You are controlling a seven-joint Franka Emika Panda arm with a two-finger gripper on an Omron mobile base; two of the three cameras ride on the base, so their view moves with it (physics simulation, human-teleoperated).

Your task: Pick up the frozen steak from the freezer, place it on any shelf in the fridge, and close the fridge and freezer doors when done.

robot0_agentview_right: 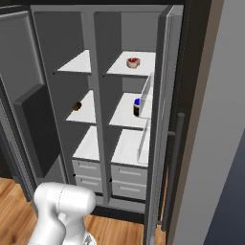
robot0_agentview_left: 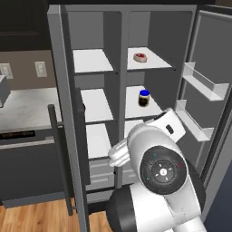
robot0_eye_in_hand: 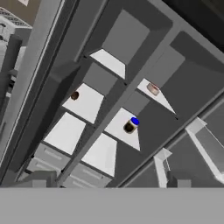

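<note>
The gripper [robot0_eye_in_hand: 108, 181] shows in the hand view as a flat light-grey band across the bottom, with a small grey finger tip rising at each end, with the jaws standing wide apart and nothing between them. They face the open grey side-by-side unit from well back.

Both doors stand open. The freezer door [robot0_agentview_right: 24, 72] lies off to the left of the jaws. The fridge door [robot0_agentview_left: 206, 50] lies to their right, and its white inner bins [robot0_agentview_left: 206, 86] face the shelves.

The frozen steak [robot0_agentview_left: 141, 57] [robot0_agentview_right: 132, 61] [robot0_eye_in_hand: 152, 89] lies flat on the shelf [robot0_agentview_left: 158, 62] [robot0_agentview_right: 117, 68] [robot0_eye_in_hand: 165, 103], the top board of the fridge [robot0_agentview_left: 138, 27]. That puts it far ahead of the jaws, above their line and a little to the right. It sits near the middle of the board, apart from the walls.

One board lower in the fridge, a blue-lidded jar [robot0_agentview_left: 144, 98] [robot0_agentview_right: 137, 107] [robot0_eye_in_hand: 131, 125] stands upright. It is almost straight ahead of the jaws and nearer to them than the steak.

In the freezer [robot0_agentview_left: 86, 27], ahead and to the left of the jaws, a small brown lump [robot0_agentview_right: 76, 105] [robot0_eye_in_hand: 75, 95] rests on the middle white board, close to the left wall.

Grey drawers [robot0_agentview_right: 127, 174] fill the bottom of both halves, the nearest part of the unit to the finger tips.
</note>
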